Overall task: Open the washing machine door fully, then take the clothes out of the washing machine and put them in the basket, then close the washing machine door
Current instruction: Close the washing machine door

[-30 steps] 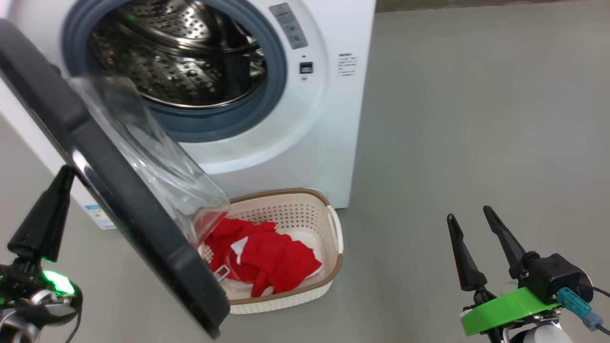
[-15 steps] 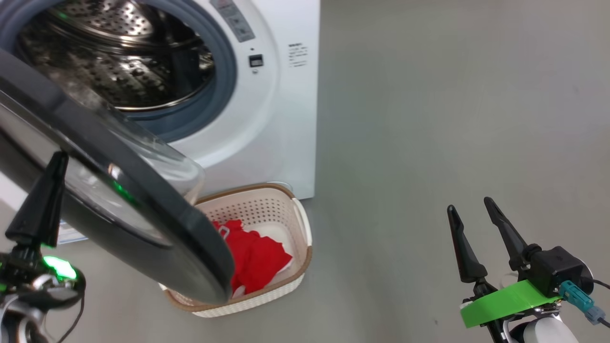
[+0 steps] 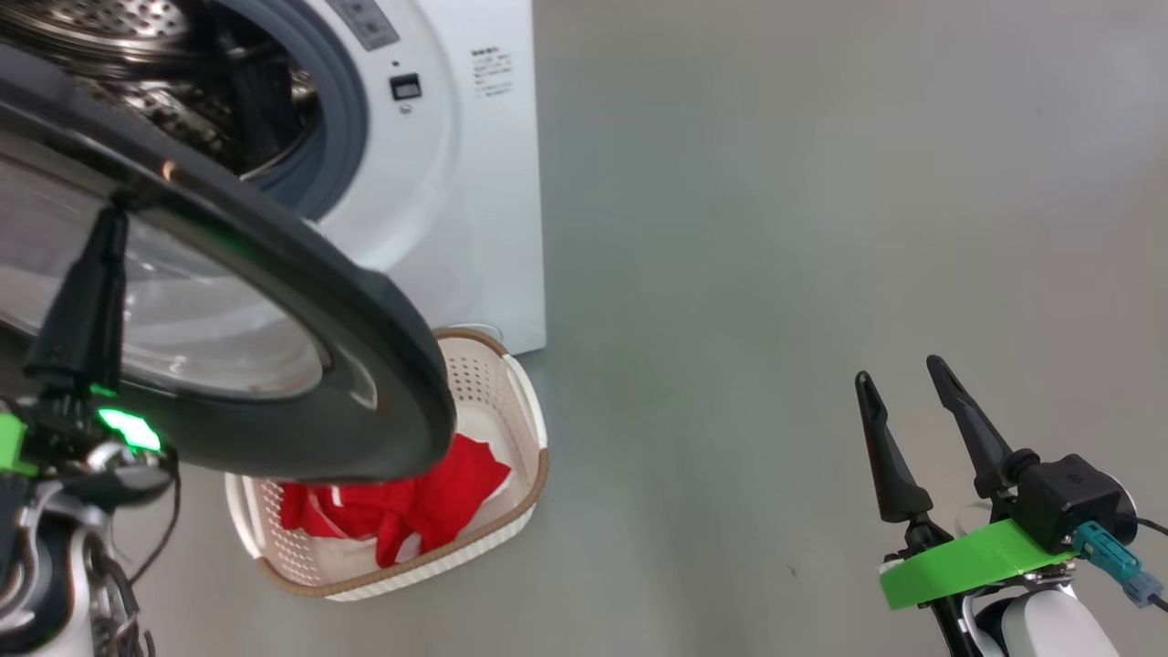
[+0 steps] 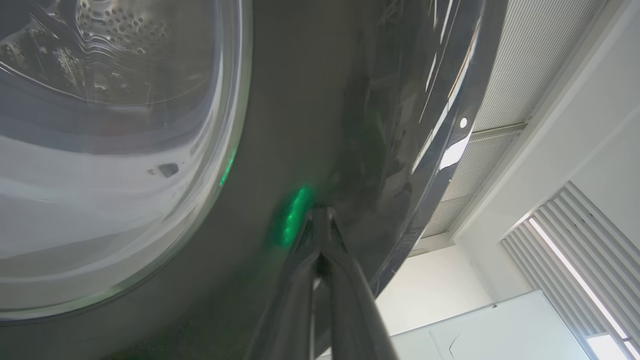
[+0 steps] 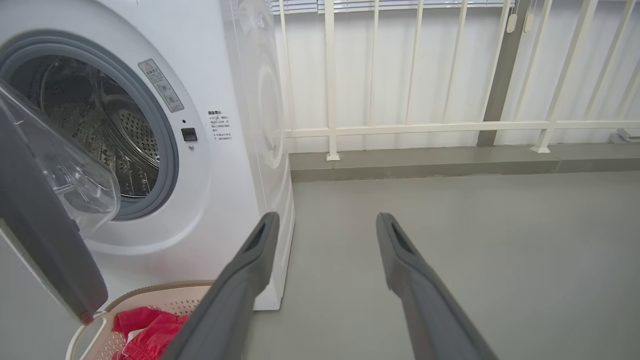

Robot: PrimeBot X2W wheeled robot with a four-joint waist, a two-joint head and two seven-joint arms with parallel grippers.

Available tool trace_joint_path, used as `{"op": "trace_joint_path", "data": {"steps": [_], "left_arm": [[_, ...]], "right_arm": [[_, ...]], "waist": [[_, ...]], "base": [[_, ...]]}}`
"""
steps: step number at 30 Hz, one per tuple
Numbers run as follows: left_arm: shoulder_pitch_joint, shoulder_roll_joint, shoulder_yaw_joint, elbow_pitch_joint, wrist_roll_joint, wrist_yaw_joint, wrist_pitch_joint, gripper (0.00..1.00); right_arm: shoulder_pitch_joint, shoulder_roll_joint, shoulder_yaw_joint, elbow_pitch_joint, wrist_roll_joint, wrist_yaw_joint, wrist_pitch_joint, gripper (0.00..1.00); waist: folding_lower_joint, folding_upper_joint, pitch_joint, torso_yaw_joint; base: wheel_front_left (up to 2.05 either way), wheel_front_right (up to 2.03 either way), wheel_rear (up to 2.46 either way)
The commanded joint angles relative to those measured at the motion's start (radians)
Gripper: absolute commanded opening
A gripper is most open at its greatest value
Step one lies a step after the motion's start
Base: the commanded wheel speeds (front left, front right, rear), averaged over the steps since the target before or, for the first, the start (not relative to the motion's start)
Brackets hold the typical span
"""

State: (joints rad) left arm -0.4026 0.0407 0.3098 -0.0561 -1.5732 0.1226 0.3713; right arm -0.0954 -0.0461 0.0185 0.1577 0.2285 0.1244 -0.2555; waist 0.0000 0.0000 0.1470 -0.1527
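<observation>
At the far left, the left pincer (image 4: 320, 215) had its two fingers pressed together, pinching nothing, their tips set against the glossy black rim on the outer face of the door (image 3: 383, 365). The door stood at 12 o'clock from that pincer, half swung, its round face tilted across the mouth of the washing machine (image 3: 456, 182). The drum (image 5: 100, 130) lay beyond it at about 1 o'clock. To my eye that was the relation that mattered: the door stood between the pincer and the opening, so a push along the fingers should carry the free edge home. The left arm was plainly the nearer one.

Below the door's free edge, at 4 o'clock from the left pincer, the basket (image 3: 534, 429) sat on the floor (image 3: 776, 228), hard by the machine's front. The red clothes (image 3: 411, 502) lay in it. In the right wrist view the door's lower edge passed close over the basket's rim. I could not tell whether they touched, and it looked like the one place a swing might catch.

Further right the grey floor lay open. At 3 o'clock, well apart, the right pincer (image 3: 899, 372) hung with its fingers spread, holding nothing.
</observation>
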Motion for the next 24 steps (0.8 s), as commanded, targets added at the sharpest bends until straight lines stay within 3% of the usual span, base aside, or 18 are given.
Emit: {"op": "trace_joint_path", "data": {"steps": [1,24], "left_arm": [[-0.053,0.019,0.021,-0.007,0.01,-0.017,-0.007,0.0],[-0.273,0.059,0.037,0.17,0.037,-0.107,-0.076,0.0]], "right_arm": [[-0.035,-0.004,0.027,-0.03,-0.008,0.006,-0.006,1.0],[-0.076,-0.004,0.035,-0.045,0.014,0.006,-0.006,1.0]], "waist": [[0.0,0.0,0.022,-0.023],[0.0,0.0,0.126,-0.101]], "base": [[0.0,0.0,0.0],[0.0,0.0,0.0]]}}
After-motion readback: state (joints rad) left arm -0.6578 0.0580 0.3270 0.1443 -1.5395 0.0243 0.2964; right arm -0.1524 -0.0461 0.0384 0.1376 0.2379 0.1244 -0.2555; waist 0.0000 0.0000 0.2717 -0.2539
